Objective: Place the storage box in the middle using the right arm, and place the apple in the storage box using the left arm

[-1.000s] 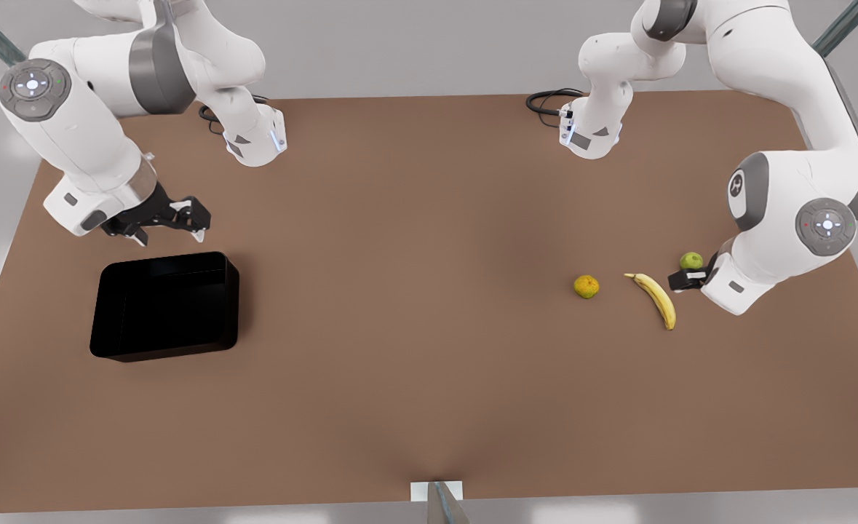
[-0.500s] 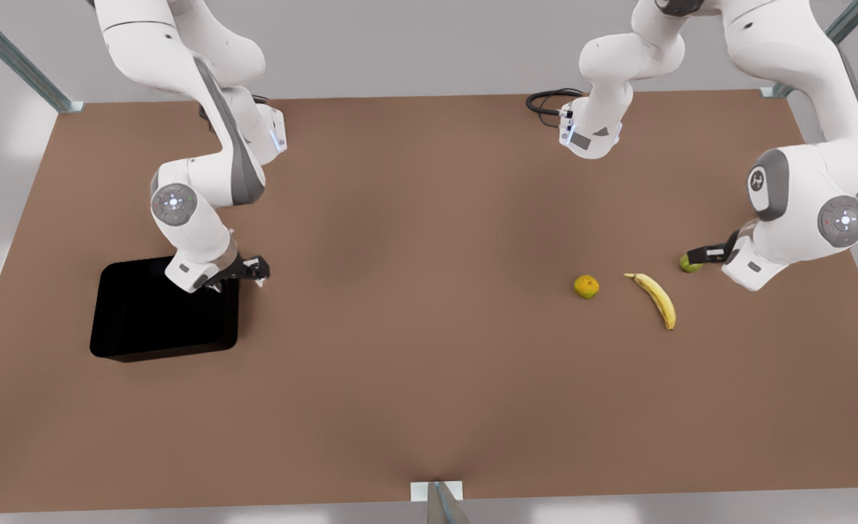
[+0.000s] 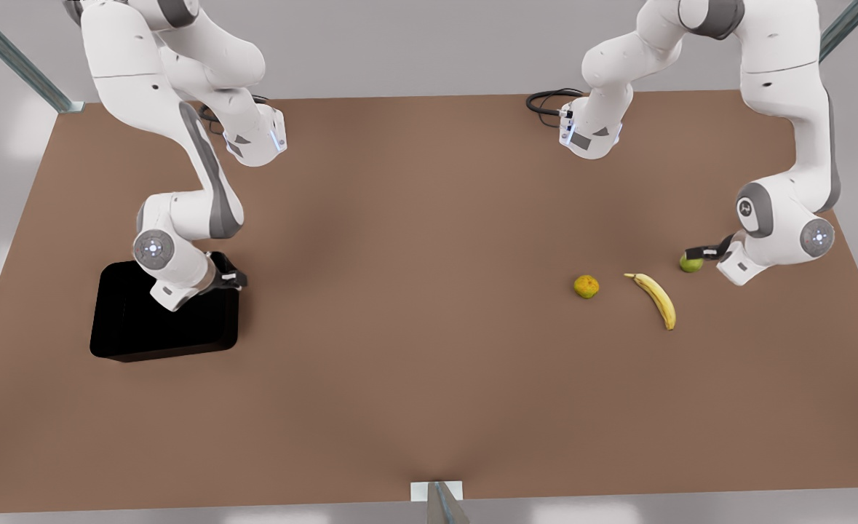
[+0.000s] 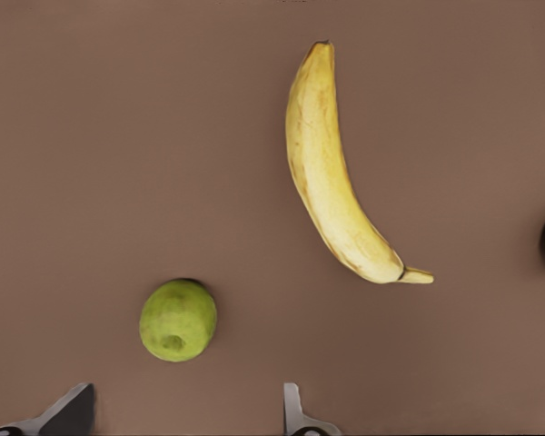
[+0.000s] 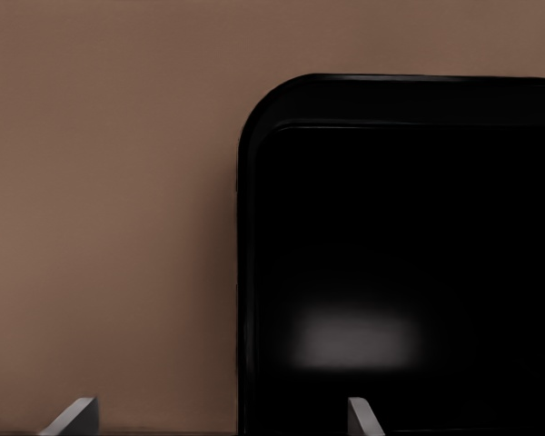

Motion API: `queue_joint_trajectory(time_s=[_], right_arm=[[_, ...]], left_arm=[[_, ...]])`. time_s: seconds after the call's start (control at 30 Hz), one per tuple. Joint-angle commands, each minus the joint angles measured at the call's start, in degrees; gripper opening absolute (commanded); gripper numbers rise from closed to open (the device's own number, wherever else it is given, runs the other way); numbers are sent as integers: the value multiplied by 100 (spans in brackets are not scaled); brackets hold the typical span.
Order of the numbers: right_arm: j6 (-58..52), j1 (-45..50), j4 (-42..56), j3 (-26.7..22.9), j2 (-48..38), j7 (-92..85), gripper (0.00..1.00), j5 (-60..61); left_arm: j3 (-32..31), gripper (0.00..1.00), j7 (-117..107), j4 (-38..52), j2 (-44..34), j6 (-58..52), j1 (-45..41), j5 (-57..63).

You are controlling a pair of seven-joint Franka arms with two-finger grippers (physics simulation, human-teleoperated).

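My right gripper [image 3: 233,278] sits low at the front view's left, wrist bent down, forearm folded back toward its base. Fingers [image 5: 80,413] spread wide apart, both tips visible in the right wrist view. My left gripper [image 3: 699,254] is at the front view's right, also low, wrist turned sideways, elbow high. Its fingers [image 4: 295,416] are parted too, nothing between them, tips pointing toward the desk.
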Motion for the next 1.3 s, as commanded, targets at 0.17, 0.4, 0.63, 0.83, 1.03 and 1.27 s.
queue_joint_trajectory(time_s=[0.17,0.4,0.63,0.83,1.03,1.27], right_arm=[[478,69,61,-9,506,-3,100,9],[637,43,53,-62,743,-126,69,0],[760,60,44,-70,761,-214,21,0],[742,69,44,-97,813,-223,21,0],[654,192,114,-88,541,-214,21,9],[654,921,439,-79,189,-188,21,62]], left_arm=[[1,100,-32,-440,185,553,222,53],[-113,100,126,-466,115,1415,380,484],[-210,100,21,-905,-17,1643,363,748],[-219,100,126,-993,325,2127,345,950],[-219,99,118,-1011,457,2276,389,976],[-219,87,118,-1002,536,2364,424,976]])
